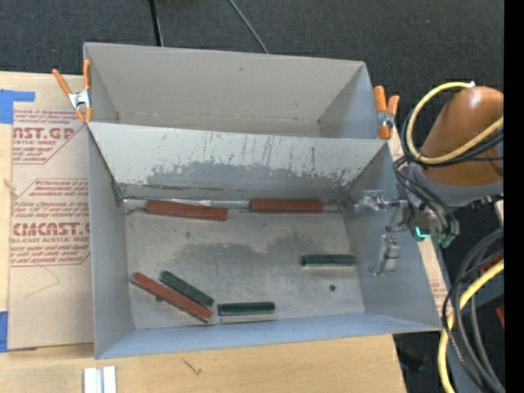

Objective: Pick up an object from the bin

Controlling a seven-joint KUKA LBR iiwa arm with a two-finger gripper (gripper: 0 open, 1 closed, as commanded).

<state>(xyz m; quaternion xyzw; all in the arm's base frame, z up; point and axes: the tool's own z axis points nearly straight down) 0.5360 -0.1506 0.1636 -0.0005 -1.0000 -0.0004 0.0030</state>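
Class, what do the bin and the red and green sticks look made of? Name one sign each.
Bin: grey sheet metal, matte, with scuffed, scratched walls. Red sticks and green sticks: perhaps plastic or painted wood; evenly coloured, dull, straight-edged.

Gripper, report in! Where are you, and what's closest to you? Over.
Gripper low at bin's right side. Nearest thing: green stick, flat on the floor just left of it. Nothing between them.
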